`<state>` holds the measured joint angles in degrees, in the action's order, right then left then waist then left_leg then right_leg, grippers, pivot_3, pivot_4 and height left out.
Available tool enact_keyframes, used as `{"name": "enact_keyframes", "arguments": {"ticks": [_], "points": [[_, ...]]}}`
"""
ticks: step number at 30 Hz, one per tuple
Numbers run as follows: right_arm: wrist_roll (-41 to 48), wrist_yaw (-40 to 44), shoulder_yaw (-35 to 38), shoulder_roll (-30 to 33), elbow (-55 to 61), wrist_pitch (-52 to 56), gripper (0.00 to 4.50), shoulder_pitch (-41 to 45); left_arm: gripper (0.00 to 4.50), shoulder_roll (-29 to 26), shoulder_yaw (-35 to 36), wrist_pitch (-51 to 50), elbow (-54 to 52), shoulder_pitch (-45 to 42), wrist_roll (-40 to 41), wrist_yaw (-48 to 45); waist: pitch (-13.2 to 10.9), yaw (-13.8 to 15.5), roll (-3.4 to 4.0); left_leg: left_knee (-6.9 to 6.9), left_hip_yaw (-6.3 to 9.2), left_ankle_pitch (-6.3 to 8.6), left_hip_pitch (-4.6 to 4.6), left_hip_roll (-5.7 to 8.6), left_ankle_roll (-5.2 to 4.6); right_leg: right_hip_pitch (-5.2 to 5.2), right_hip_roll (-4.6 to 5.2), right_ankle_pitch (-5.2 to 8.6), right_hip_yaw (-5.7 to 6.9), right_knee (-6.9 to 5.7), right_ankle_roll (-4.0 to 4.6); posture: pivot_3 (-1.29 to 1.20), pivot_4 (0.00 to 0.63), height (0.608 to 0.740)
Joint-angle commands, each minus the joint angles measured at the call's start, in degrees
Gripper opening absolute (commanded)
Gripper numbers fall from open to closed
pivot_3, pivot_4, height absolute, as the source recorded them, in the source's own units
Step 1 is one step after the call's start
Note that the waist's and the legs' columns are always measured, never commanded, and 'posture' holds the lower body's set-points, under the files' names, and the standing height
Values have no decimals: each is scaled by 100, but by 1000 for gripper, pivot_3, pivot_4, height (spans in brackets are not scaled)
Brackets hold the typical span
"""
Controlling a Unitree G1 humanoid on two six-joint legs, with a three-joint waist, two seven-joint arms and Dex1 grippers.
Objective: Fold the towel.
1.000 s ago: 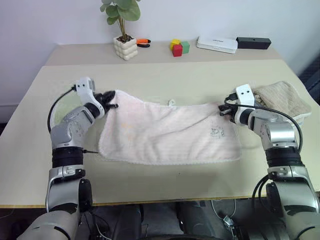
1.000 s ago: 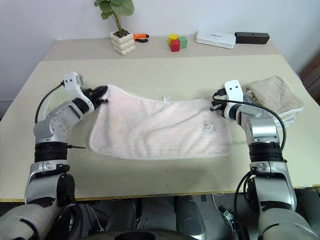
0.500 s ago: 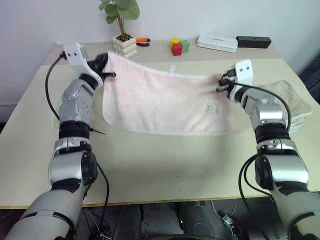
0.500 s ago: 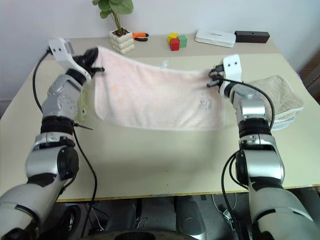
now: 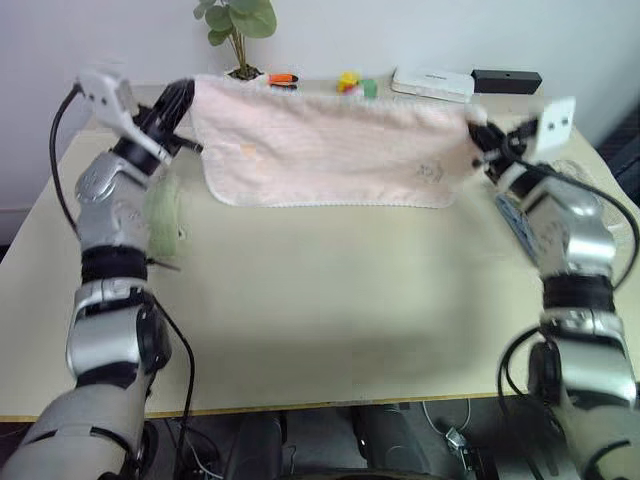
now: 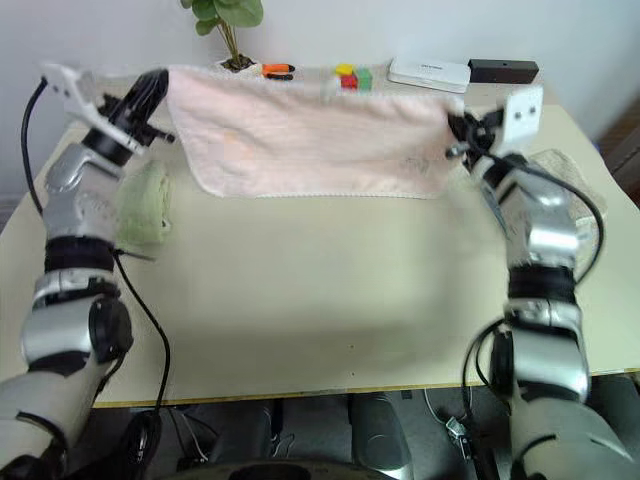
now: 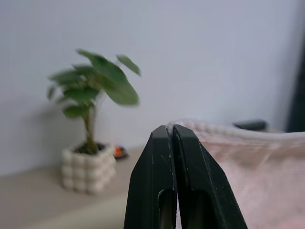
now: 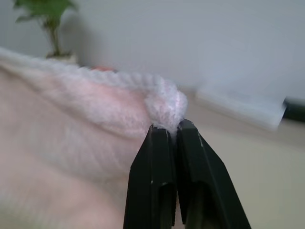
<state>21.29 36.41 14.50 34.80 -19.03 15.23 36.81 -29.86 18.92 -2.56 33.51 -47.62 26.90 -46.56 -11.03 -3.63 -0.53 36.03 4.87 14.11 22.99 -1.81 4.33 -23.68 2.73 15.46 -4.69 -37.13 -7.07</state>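
The pale pink towel point(image 5: 330, 145) hangs spread out in the air above the far half of the table, held up by its two top corners, its scalloped white edge at the bottom. My left gripper point(image 5: 185, 92) is shut on the towel's top left corner. My right gripper point(image 5: 480, 128) is shut on the top right corner. In the right wrist view the black fingers point(image 8: 157, 157) pinch a fluffy tuft of towel point(image 8: 164, 105). The left wrist view has the fingers point(image 7: 171, 157) closed with the towel point(image 7: 248, 167) hanging beside them.
A light green towel point(image 5: 165, 215) lies on the table under my left arm. A beige towel point(image 6: 560, 165) sits at the right edge behind my right arm. At the back stand a potted plant point(image 5: 240, 25), coloured blocks point(image 5: 355, 82), a white box point(image 5: 433, 85) and a black box point(image 5: 505, 80).
Both grippers have risen with the towel's corners, lifting it off the table until it hangs free and stretched. The light green towel under my left arm has come into view.
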Motion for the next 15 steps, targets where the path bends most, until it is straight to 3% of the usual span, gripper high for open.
{"name": "enact_keyframes", "arguments": {"ticks": [1,4,8,15], "points": [[761,470,373,547,1459,1027,0,-489,84,-397,57,-1455,-1563,641,785,-320,-2,-32,4,3,0,0,1,0,0,-2,0,0,0,-3,0,0,150,740],[1147,980,430,1057,2058,1776,0,-1176,84,-828,23,-2674,-2566,1536,1262,-538,-3,-46,4,8,1,0,-13,-2,-1,8,-3,0,-2,-11,0,0,150,740],[1186,1705,447,1649,2618,1884,0,-2198,84,-1343,101,-3691,-3566,2711,1789,-926,-4,-30,1,-2,-1,2,-54,-2,-3,47,-4,7,-2,0,7,0,150,740],[1299,2429,742,2176,3162,2002,0,-3357,84,-1885,659,-4768,-4705,4180,2644,-1075,-11,-8,-10,4,-5,5,-50,-3,-7,44,-2,25,-4,3,23,0,150,740]]}}
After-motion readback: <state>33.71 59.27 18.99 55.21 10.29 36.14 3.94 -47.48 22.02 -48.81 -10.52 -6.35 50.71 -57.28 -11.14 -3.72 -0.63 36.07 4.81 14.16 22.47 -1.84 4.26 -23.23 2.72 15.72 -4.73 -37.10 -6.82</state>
